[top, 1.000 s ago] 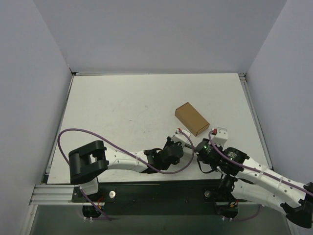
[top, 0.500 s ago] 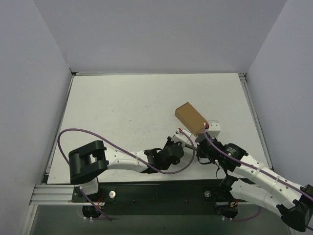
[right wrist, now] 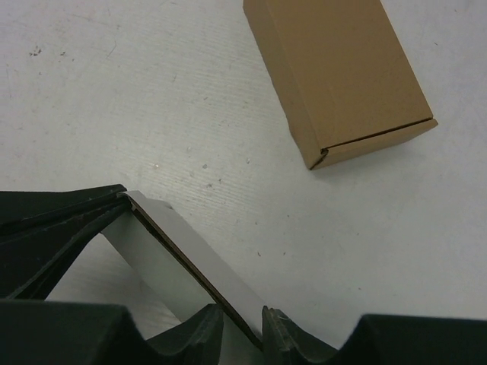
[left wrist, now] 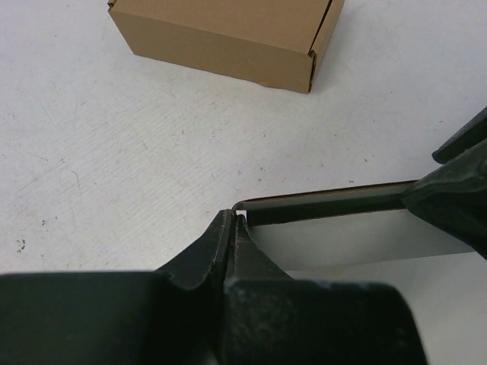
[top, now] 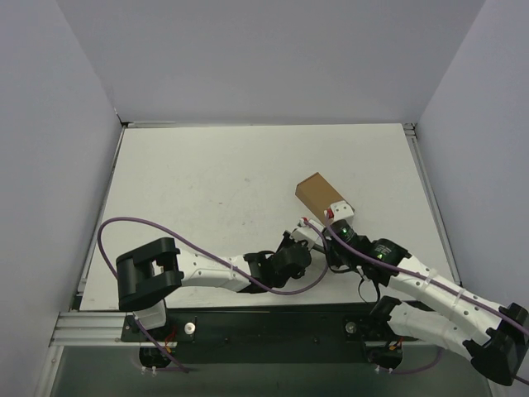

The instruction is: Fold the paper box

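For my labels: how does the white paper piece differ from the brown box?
The paper box is a thin white sheet; the brown box is a closed block. The left pincer holds the paper box and the right pincer is closing on it; the brown box lies untouched on the table. Both look like card.

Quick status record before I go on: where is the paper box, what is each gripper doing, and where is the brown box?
paper box: white panel raised off the table, spanning the two grippers
left gripper: shut on one corner of the paper box
right gripper: closing on the panel's other end
brown box: closed, lying flat just beyond the grippers, apart from the paper box
fold state: not yet a box; only the one raised panel shows clearly
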### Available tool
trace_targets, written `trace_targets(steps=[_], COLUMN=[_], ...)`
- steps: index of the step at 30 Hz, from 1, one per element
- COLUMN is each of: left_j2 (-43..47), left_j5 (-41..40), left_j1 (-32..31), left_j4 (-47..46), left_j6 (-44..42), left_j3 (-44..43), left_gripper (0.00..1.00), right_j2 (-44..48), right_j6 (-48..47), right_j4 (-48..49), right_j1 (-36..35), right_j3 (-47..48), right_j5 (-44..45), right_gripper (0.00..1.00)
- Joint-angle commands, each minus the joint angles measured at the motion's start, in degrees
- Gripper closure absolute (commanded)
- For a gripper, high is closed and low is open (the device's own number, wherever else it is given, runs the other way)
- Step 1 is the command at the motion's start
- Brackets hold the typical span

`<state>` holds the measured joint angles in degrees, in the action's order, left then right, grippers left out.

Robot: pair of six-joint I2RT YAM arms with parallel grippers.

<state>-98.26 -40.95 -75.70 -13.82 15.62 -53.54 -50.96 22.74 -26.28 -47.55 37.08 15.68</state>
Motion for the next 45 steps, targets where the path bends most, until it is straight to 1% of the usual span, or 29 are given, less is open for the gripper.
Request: trace_targets(steps=[1,4,8,9,12,16,19,21,22,23,25,26,27,29,30,32,33,35,38,40,41,42,43,44,45], left_j2=[-2.2,-2.3,-2.8,-2.9,-3.2,-2.6,-1.3,-0.3,0.8,1.4,3.1,3.8,5.0,6.2,7.5,8.7,9.7,10.7,12.6,13.7,14.1,14.8,15.0,15.5,16.1], left_j5=[5.0,5.1,5.4,5.4,5.6,5.6,5.2,4.9,4.9,5.0,4.7,4.7,4.6,4.4,4.4,4.3,4.4,4.7,8.5,13.7,15.2,18.1,19.8,21.5,25.8], left_j1=[-0.9,-0.9,-0.9,-0.9,-0.9,-0.9,-0.8,-0.8,-0.8,-0.8,-0.7,-0.5,-0.5,-0.4,-0.4,-0.4,-0.2,0.1,2.2,5.3,6.4,8.9,10.2,11.5,13.3], left_j4=[12.9,13.4,13.7,15.7,16.5,17.9,19.5,20.1,20.2,20.1,20.3,20.4,20.7,20.9,21.1,20.9,20.8,20.8,20.1,19.2,17.9,17.1,16.1,14.7,12.0], left_j6=[-0.2,0.0,0.3,0.4,0.8,1.0,0.6,0.0,-0.9,-1.5,-2.3,-2.7,-3.0,-3.7,-3.7,-3.9,-3.9,-3.3,-0.6,2.5,3.7,6.0,7.2,8.5,11.9], left_j3=[1.3,0.9,-0.4,-0.7,-1.5,-2.8,-3.8,-4.1,-4.3,-4.4,-4.7,-4.7,-4.9,-4.8,-4.7,-4.1,-3.9,-3.6,-3.4,-3.2,-3.2,-2.6,-2.2,-1.8,-0.7], left_gripper=[1.0,1.0,1.0,1.0,1.0,1.0,1.0,0.98,0.96,0.92,0.87,0.8,0.76,0.72,0.67,0.62,0.57,0.53,0.52,0.52,0.5,0.48,0.44,0.44,0.43], right_j2=[-1.0,-0.7,0.5,0.8,0.8,-0.2,-0.6,-0.5,-0.5,-0.4,-0.1,0.0,0.1,0.2,0.2,0.0,0.0,-0.1,0.2,0.1,0.1,0.0,-0.1,0.1,0.0], right_j6=[-4.0,-3.1,-1.9,-1.3,-0.3,1.4,1.7,1.6,1.5,1.5,1.4,1.4,1.5,1.3,1.3,1.4,1.3,1.3,1.3,1.3,1.3,1.3,1.3,1.3,1.3], right_j4=[1.9,2.8,3.9,4.0,4.2,4.0,3.7,3.7,3.6,3.7,3.7,3.7,3.7,3.7,3.7,3.7,3.7,3.7,3.9,3.9,3.9,3.9,4.0,4.0,4.0], right_j1=[0.4,0.1,-0.9,-1.3,-3.6,-7.6,-8.4,-8.4,-8.5,-8.5,-8.5,-8.4,-8.5,-8.4,-8.4,-8.6,-8.6,-8.8,-9.0,-9.0,-9.1,-9.1,-9.1,-9.2,-9.2], right_j3=[0.7,-0.9,-3.1,-3.6,-4.4,-4.6,-4.2,-4.1,-4.2,-4.1,-4.3,-4.2,-4.2,-4.3,-4.3,-4.2,-4.3,-4.2,-4.4,-4.4,-4.4,-4.3,-4.3,-4.3,-4.3], right_j5=[-2.6,-4.1,-3.9,-3.4,-1.3,4.6,5.5,5.3,5.1,5.0,5.0,5.1,5.1,5.2,5.1,5.1,5.1,5.2,5.7,5.9,5.9,5.9,5.9,5.9,6.0], right_gripper=[0.78,0.92,1.0,1.0,1.0,1.0,1.0,1.0,1.0,1.0,1.0,1.0,1.0,1.0,1.0,1.0,1.0,1.0,1.0,1.0,1.0,1.0,1.0,1.0,1.0])
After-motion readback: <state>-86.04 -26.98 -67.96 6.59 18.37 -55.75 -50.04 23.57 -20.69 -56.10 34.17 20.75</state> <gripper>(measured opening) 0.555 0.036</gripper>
